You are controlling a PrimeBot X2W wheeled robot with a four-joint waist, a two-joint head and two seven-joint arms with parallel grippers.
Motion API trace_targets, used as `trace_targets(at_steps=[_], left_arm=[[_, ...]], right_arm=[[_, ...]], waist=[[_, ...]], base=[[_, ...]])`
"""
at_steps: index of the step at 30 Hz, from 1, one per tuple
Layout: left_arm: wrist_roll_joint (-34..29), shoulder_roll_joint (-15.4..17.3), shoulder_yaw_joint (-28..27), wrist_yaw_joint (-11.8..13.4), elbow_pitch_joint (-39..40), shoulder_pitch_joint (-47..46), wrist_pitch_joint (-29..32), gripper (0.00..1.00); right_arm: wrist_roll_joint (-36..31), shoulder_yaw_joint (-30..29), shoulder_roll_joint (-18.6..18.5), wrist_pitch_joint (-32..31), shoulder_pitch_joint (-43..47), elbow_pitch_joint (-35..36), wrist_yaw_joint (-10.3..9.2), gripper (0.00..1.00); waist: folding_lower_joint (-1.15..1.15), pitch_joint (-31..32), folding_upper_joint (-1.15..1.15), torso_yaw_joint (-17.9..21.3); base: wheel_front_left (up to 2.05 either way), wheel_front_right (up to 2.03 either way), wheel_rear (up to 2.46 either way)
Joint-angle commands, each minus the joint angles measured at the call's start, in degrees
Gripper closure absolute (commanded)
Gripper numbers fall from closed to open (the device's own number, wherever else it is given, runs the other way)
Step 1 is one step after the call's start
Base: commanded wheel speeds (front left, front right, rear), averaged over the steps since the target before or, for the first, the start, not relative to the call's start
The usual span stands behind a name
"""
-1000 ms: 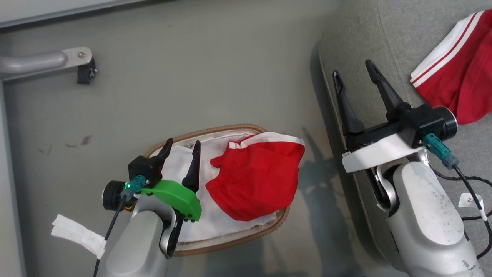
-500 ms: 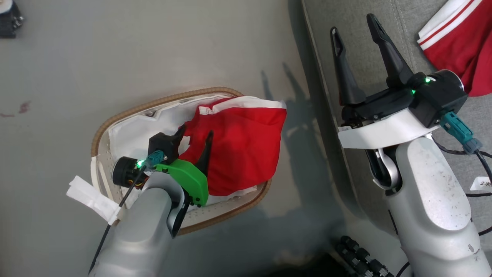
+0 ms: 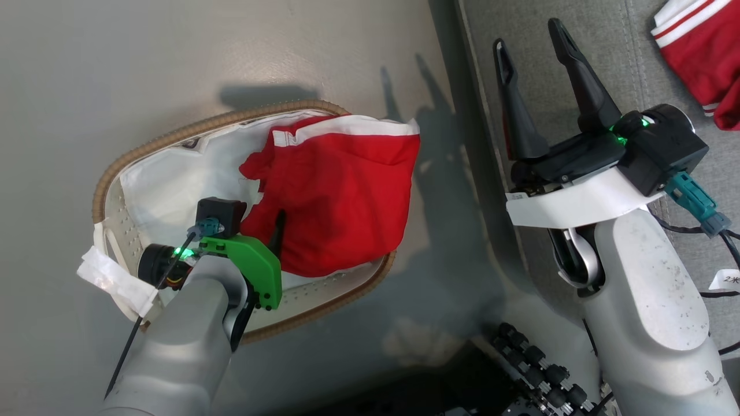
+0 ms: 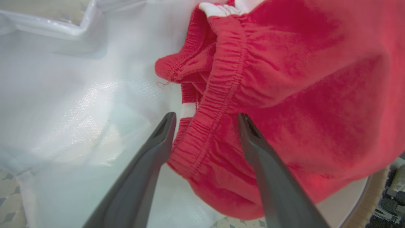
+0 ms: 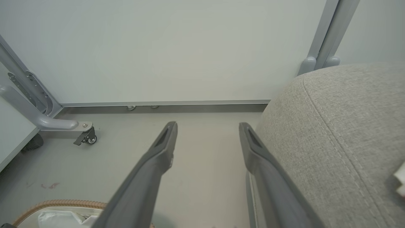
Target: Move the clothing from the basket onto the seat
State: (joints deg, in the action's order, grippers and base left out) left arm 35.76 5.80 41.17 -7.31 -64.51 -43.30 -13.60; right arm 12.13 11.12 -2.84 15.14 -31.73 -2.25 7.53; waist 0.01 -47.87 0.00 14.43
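Far left, on the pale floor (image 3: 173, 52): the basket (image 3: 173, 136), brown woven rim around a white liner (image 3: 167, 185), perforated wall showing on the near side; a white tag (image 3: 110, 280) beside the left arm's cable, at the rim's near-left. Reaching down inside the basket: the left gripper (image 4: 206, 116), jaws fully open, clamped on nothing; fingers set either side of a gathered elastic band of the red clothing (image 3: 341, 190), one toward the liner, the other against the red cloth. Clothing heaped in the basket's right half, white-trimmed edge lying over the far-right rim. Further right: bare floor crossed by shadows; then the right gripper (image 3: 527, 34), spread wide and empty, raised over the left edge of the seat (image 3: 630, 58); in the right wrist view, floor and pale wall (image 5: 190, 47) between its fingers, grey stitched cushion to one side. Far right, top corner: a second red garment (image 3: 702, 52) with white stripes, lying on the seat, well apart from the right gripper.
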Motion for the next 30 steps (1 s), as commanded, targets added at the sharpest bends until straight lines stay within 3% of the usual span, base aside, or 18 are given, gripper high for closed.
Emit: trace_targets(at_steps=[1,15,27,28,29,30], left_arm=[[1.4,0.5,0.9,-0.2,0.3,-1.1,0.5,0.0],[16.6,5.5,13.9,-0.2,7.8,-3.8,11.0,0.0],[25.9,8.9,25.5,-0.3,12.0,-6.7,12.4,0.0],[26.4,9.0,26.3,-0.3,12.0,-6.8,12.2,0.63],[27.0,9.0,27.2,-0.3,12.0,-6.9,11.8,1.0],[27.5,9.0,27.8,-0.3,12.1,-6.9,11.4,1.0]], right_arm=[[0.3,-0.1,-0.2,0.0,0.4,0.5,-0.08,0.0],[0.0,0.3,-0.2,0.0,-1.7,2.1,-0.08,0.0],[0.4,0.7,-0.2,0.0,-2.0,2.2,-0.08,0.0],[0.5,0.7,-0.2,0.0,-2.0,2.2,-0.08,0.0],[0.5,0.7,-0.2,0.0,-2.0,2.1,-0.08,0.0],[0.6,0.7,-0.2,0.0,-2.1,1.9,-0.08,0.0]], waist=[[-0.01,-1.1,0.0,0.0],[-0.01,-4.7,0.0,-0.6],[-0.01,-5.8,0.0,-0.5],[-0.01,-5.8,0.0,-0.5],[-0.01,-5.6,0.0,-0.4],[-0.01,-5.4,0.0,-0.3]], base=[[0.0,0.0,0.0],[0.0,0.0,0.0],[0.0,0.0,0.0],[0.0,0.0,0.0],[0.0,0.0,0.0],[0.0,0.0,0.0]])
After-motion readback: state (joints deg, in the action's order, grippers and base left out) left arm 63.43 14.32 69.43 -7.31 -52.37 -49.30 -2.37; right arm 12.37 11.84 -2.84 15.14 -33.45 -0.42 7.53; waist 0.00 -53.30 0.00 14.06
